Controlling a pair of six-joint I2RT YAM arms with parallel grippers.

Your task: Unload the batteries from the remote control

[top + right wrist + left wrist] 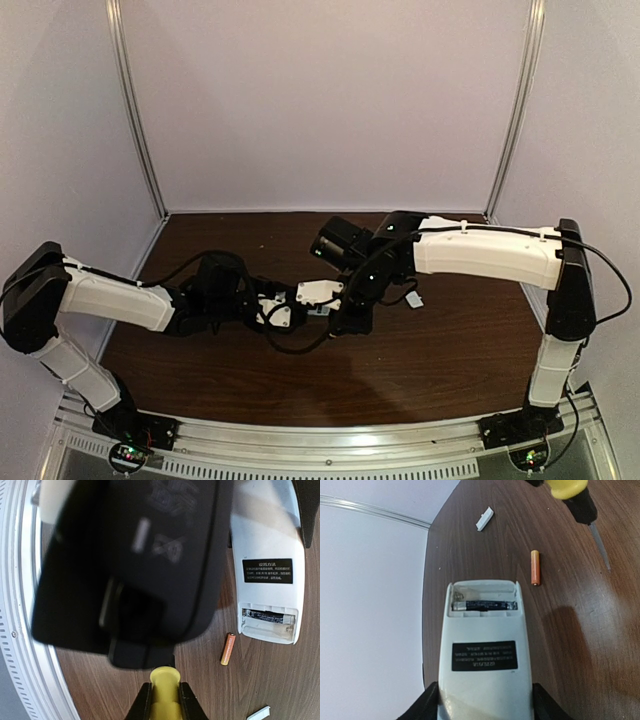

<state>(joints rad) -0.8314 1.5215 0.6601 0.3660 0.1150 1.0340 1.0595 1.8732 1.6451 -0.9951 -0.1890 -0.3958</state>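
My left gripper (485,711) is shut on the white remote control (485,655), gripping its near end, back side up. The battery bay is open. A dark battery (485,605) lies in the bay's near slot; the far slot is empty. An orange battery (535,567) lies on the table to the right of the remote. My right gripper (164,700) is shut on the yellow-handled screwdriver (164,682). Its handle (567,487) and blade show at the top right of the left wrist view. The right wrist view also shows the remote (267,545), the dark battery (267,615) and the orange battery (228,649). In the top view both grippers meet at the remote (318,292).
A small white cover piece (484,518) lies on the brown table beyond the remote, also seen in the top view (415,299). The left arm's dark wrist (130,565) fills much of the right wrist view. White walls stand at the left and the back.
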